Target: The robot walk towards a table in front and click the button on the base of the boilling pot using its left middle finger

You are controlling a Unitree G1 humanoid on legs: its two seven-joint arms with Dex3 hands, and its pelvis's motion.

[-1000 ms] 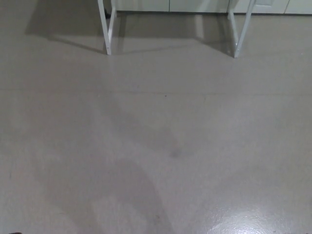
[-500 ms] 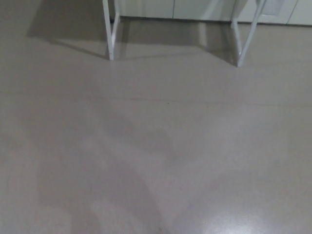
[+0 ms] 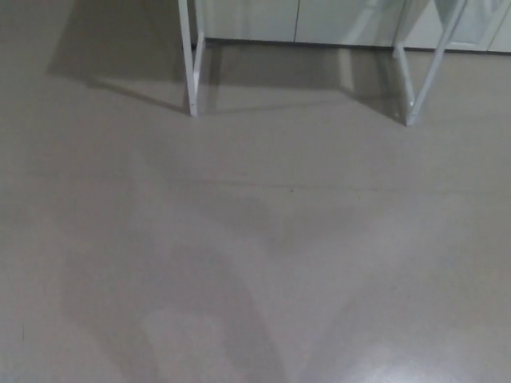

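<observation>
Only the lower white legs of a table show at the top of the head view: a left leg (image 3: 189, 60) and a right leg (image 3: 423, 68). The tabletop, the boiling pot and its button are out of the picture. Neither of my hands shows.
A grey-beige glossy floor (image 3: 255, 239) fills nearly the whole view, with soft shadows across it and a light glare at the bottom right. Pale cabinet fronts (image 3: 319, 20) run along the wall behind the table legs.
The whole picture has shifted: the table legs sit lower and farther right in the frame and look larger, so the camera has moved closer to the table.
</observation>
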